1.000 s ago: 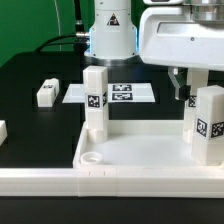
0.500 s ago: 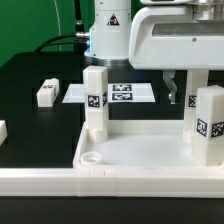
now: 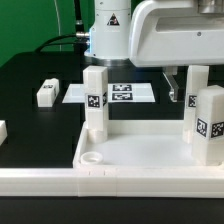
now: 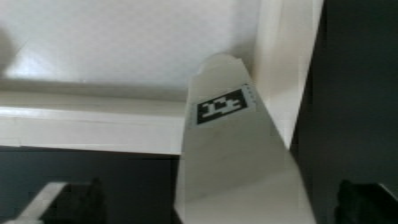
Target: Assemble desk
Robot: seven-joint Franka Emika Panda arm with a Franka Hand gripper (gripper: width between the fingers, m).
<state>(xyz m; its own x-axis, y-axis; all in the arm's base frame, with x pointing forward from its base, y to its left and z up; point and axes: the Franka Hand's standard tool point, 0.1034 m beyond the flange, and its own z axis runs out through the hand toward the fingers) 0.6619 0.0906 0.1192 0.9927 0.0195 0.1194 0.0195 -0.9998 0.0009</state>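
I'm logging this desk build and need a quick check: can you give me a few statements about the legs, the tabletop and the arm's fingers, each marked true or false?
1. Three legs stand upright in the tabletop. True: a left leg and two right legs, by the exterior view.
2. A loose leg lies on the black table. True.
3. The near-left corner socket holds a leg. False: it is empty.
4. The marker board rests on the tabletop. False: it lies on the table behind it.
5. The fingers carry a leg in the air. False: nothing hangs from them.
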